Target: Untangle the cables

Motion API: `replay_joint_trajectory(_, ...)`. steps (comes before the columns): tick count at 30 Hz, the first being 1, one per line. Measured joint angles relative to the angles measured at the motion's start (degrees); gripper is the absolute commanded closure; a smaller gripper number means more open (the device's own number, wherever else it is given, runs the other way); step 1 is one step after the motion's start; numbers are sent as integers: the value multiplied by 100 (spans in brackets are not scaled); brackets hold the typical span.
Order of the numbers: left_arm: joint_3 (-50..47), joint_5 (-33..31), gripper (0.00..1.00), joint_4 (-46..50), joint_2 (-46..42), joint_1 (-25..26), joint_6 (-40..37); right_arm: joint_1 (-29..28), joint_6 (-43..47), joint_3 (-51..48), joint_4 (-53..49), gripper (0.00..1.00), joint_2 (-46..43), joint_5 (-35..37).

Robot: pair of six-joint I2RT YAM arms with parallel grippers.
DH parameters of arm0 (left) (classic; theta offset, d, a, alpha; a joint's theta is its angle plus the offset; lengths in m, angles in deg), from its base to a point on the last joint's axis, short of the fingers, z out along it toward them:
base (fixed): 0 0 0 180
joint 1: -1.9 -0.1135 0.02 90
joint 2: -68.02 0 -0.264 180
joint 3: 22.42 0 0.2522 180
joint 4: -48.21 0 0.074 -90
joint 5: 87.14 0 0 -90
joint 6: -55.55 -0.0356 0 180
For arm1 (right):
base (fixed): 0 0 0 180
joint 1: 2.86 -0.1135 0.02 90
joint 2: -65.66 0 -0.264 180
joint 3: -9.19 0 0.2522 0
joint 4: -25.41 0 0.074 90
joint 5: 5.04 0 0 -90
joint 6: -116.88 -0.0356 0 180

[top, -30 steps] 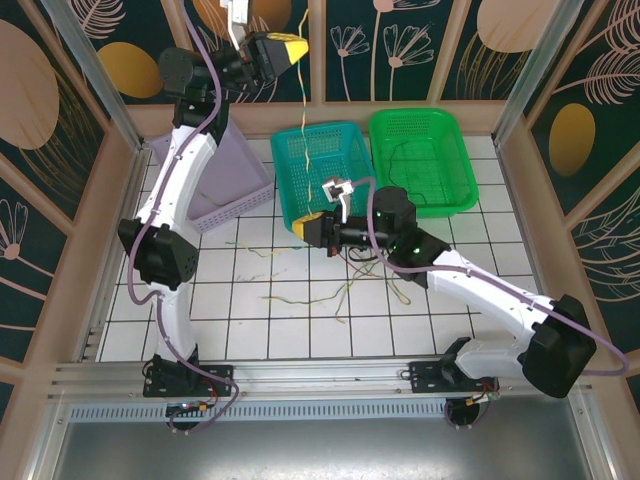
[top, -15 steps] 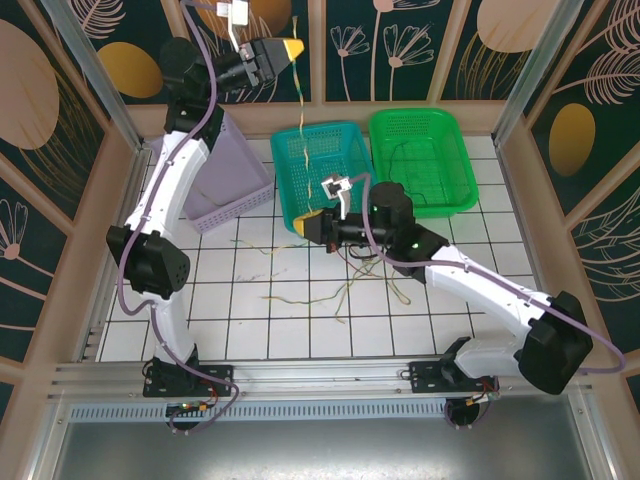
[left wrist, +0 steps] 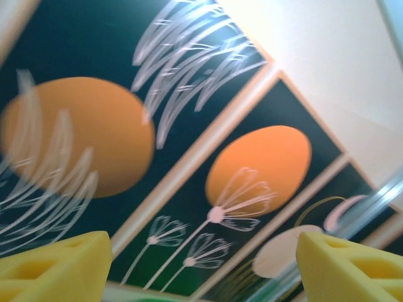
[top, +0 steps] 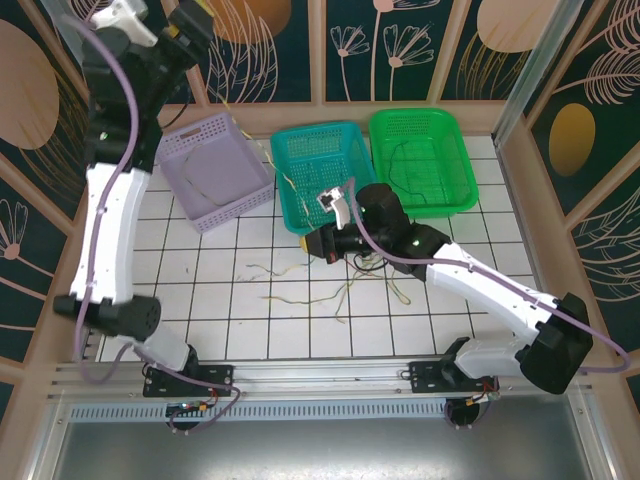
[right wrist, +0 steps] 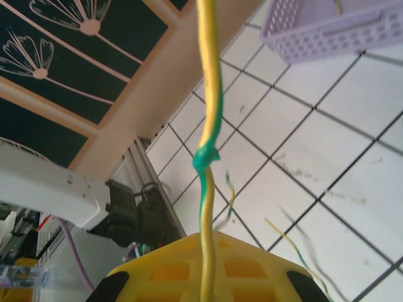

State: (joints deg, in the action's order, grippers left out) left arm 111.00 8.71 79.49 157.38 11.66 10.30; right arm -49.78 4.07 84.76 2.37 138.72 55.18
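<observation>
L pincer [left wrist: 203, 264] swung up, now wide open, empty — R pincer [right wrist: 204, 277] clamps yellow-green cable [right wrist: 211, 94].

Two green baskets [top: 315, 130] [top: 415, 112], one lilac basket [top: 238, 207], two arms [top: 110, 220] [top: 490, 285], several cables [top: 300, 297]

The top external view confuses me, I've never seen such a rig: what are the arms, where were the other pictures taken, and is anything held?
Two white robot arms are bolted at the near edge of a table, filmed from above. The other pictures come from a camera on each wrist. The left end effector is open and empty. The right end effector is shut on a yellow-green cable. Loose cables lie on the tiles, near a lilac basket, a teal basket and a green basket.
</observation>
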Motion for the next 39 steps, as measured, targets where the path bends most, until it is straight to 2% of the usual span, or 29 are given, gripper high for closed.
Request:
replay_joint_trajectory(4,-1714,-361,34,260,-1318,0,634,103,-26,160,227,100,229,291)
replay_joint_trajectory(8,-3528,-315,35,356,-2277,114,1744,238,-256,160,673,100,466,754)
replay_joint_trajectory(11,-4450,-232,33,450,-2590,402,2599,273,-452,157,1167,100,579,1143)
replay_joint_trajectory(19,-5877,-11,24,323,-2876,1423,4496,273,-922,157,2277,100,728,1692)
replay_joint_trajectory(24,-6033,35,26,-92,-2540,1908,5106,260,-1213,74,2643,100,754,1823)
replay_joint_trajectory(30,-5987,76,52,-404,-2041,2280,5431,256,-1412,-37,2793,100,752,1886)
replay_joint_trajectory(31,-5987,79,60,-479,-1996,2299,5466,256,-1453,-59,2802,100,748,1888)
replay_joint_trajectory(34,-5976,57,99,-673,-1862,2317,5482,254,-1556,-133,2844,100,721,1895)
replay_joint_trajectory(37,-5934,31,100,-767,-1740,2328,5359,251,-1637,-236,2839,100,634,1912)
replay_joint_trajectory(39,-5895,33,100,-758,-1725,2343,5261,256,-1670,-245,2806,86,590,1932)
